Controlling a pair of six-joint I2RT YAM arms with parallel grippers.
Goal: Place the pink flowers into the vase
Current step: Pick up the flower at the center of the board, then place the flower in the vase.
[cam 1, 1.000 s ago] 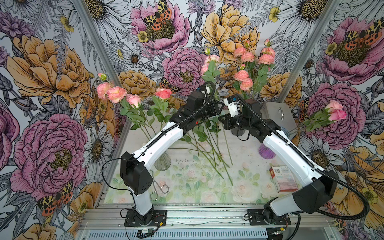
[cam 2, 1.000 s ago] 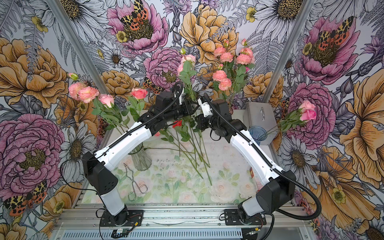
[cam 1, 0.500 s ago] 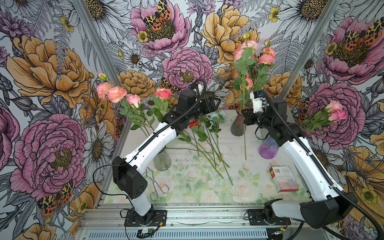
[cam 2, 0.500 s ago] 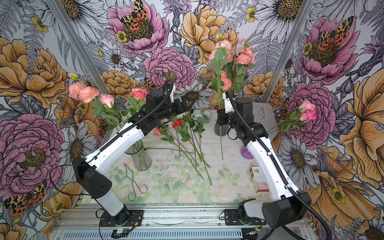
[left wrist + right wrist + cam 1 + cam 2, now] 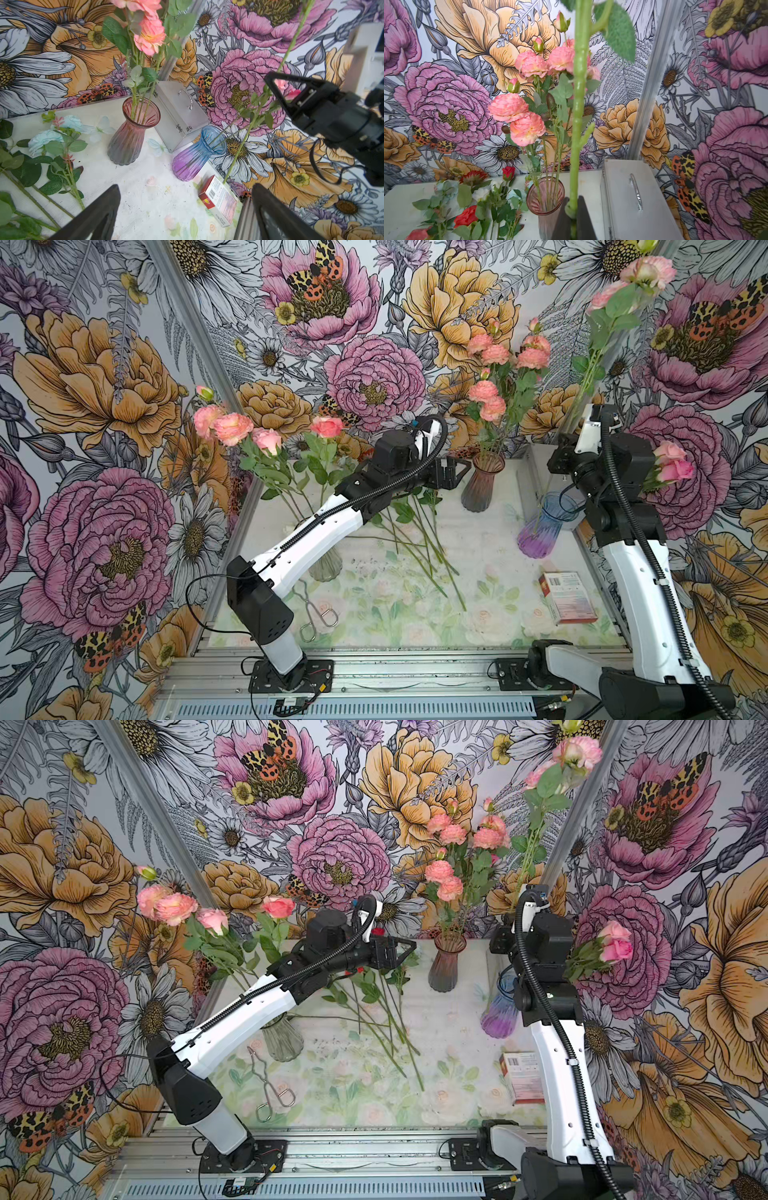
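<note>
While my right gripper (image 5: 572,207) is clamped on the green stem of one pink flower (image 5: 621,298), holding it upright and high over the table's (image 5: 415,614) far right corner, my left gripper (image 5: 460,472) stands spread wide and empty just beside the pink vase (image 5: 482,485) at the far edge. That vase holds a bunch of pink blooms (image 5: 494,377). The held stem's lower end hangs just beside the blue-and-purple vase (image 5: 540,531) near the right edge, where pink roses (image 5: 673,462) lean outward. A metal case (image 5: 178,112) fills the far right corner. Loose stems (image 5: 419,539) with red and pale blue heads lie across the middle, partly under my left arm. A clear vase (image 5: 282,1040) stands near the left edge, with tongs (image 5: 318,610) toward the front. A red-and-white box (image 5: 567,601) by the right edge shows a barcode, and its print is too small to read.
</note>
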